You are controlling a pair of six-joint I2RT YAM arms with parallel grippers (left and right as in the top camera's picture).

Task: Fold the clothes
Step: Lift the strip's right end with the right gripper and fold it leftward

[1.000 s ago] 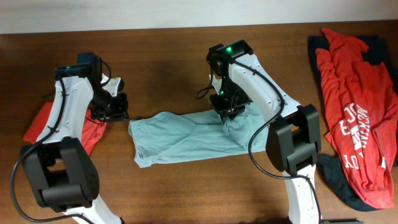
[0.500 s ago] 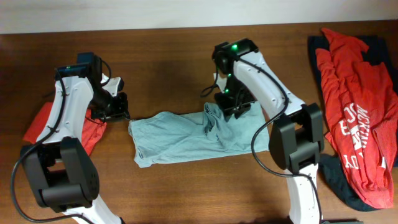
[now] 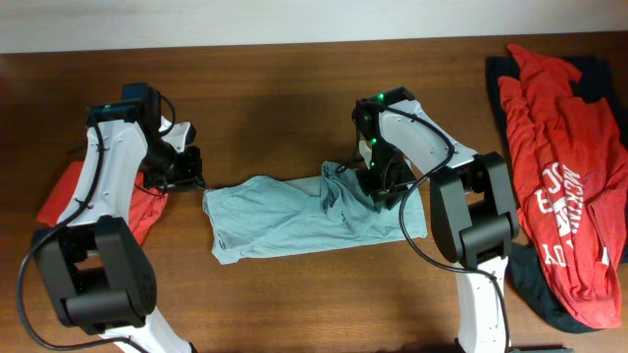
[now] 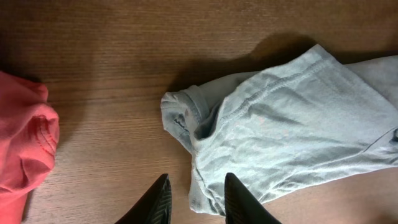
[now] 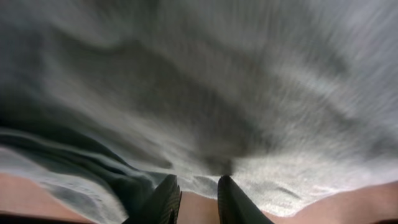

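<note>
Midway across the table [image 3: 275, 88], the grey-blue T-shirt [image 3: 280, 221] lies flat, bunched at its right end where the right gripper [image 3: 381, 188] sits low on the cloth; whether its narrow jaws pinch fabric I cannot tell. My left gripper [image 4: 198, 182] hangs parted and empty over the shirt's left corner, placed to take it. Bare wood toward the back edge gives folding room; a red shirt [image 3: 64, 201] at the left edge and a red-and-navy pile [image 3: 559, 157] at the right edge limit sideways travel.

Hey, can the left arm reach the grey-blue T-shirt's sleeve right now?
Probably yes: the left pincer hangs open right by the T-shirt's sleeve, and nothing lies between them.
</note>
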